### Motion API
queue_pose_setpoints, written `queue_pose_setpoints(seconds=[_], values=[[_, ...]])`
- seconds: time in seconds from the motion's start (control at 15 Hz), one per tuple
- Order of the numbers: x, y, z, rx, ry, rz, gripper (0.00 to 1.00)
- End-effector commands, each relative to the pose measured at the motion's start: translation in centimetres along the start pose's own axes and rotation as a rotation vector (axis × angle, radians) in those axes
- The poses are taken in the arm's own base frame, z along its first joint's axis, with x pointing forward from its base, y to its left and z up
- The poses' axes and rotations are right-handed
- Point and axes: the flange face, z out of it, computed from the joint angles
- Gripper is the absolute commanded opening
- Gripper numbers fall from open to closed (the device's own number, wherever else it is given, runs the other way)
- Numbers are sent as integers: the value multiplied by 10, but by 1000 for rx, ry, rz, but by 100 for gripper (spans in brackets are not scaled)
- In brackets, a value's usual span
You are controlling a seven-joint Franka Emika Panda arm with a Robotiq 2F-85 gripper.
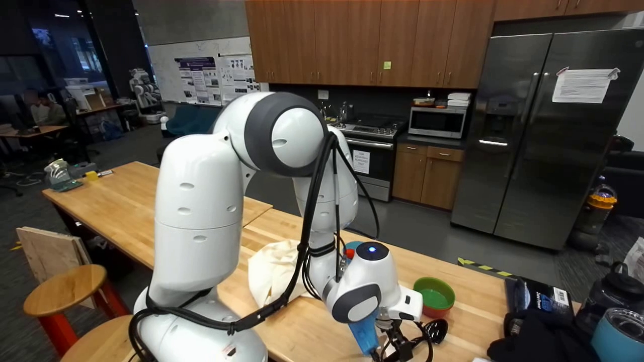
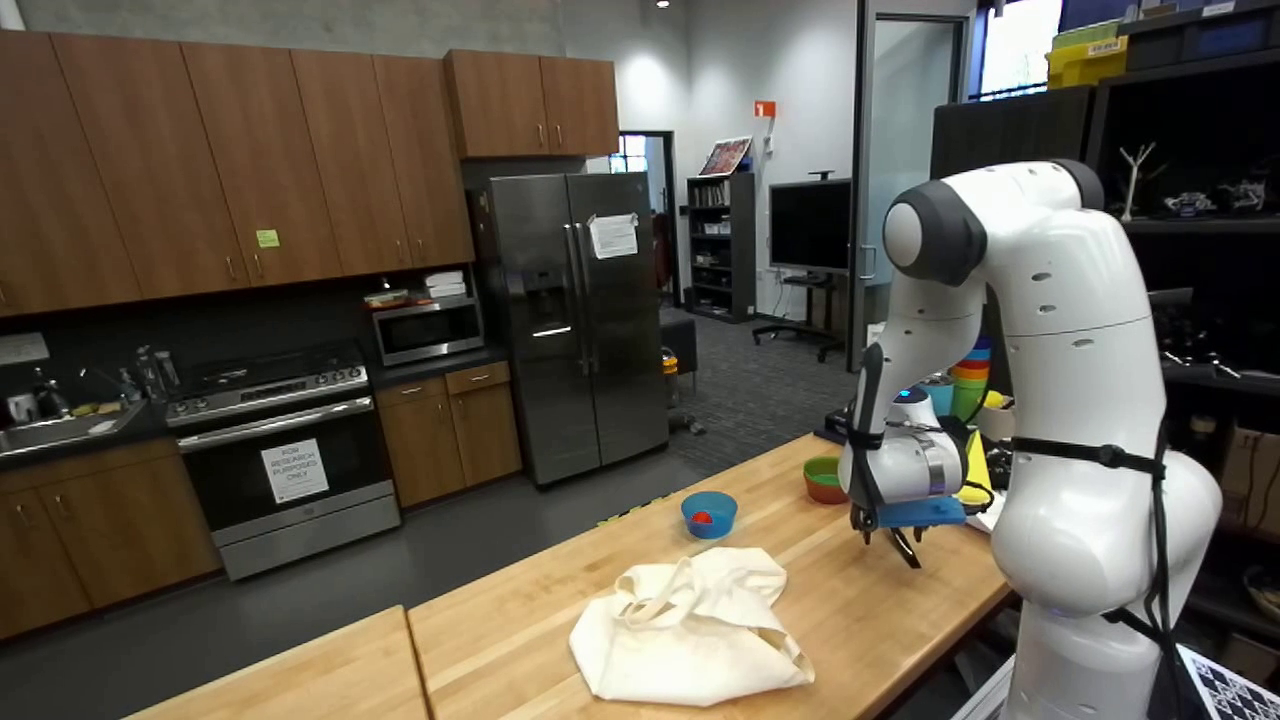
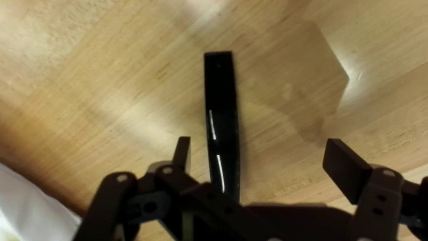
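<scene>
In the wrist view, a long black utensil [image 3: 222,124] is being seen pretty much mid-frame, its handle running from the upper middle down to where it's being covered by the gripper [image 3: 259,155]. The fingers [image 3: 346,167] are being held really wide apart, and the handle is being straddled kinda off-centre, closer to the finger on the left of the frame. Whether it's being touched further down can't be told, since that bit's being hidden. Something white [image 3: 30,211] is being cut off by the lower-left corner, too blurry to name. In an exterior view, the utensil's rounded head [image 1: 436,331] is being seen poking out at the lower right, just below a green-and-red bowl [image 1: 434,297]. In an exterior view, a blue bowl [image 2: 715,531] holding a small red thing [image 2: 702,517] and, lower down, a crumpled cream cloth [image 2: 690,640] are being supported by the wooden table [image 2: 860,620].
</scene>
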Motion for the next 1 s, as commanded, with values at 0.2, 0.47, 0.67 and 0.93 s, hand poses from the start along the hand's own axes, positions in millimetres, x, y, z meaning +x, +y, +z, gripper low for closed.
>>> queue_pose_setpoints(seconds=[0.2, 0.47, 0.67, 0.93], values=[[-14, -18, 7, 32, -79, -102, 100], [-16, -2, 10, -1, -93, -67, 100], [-8, 9, 8, -37, -72, -57, 100], [-1, 26, 2, -76, -53, -66, 100]])
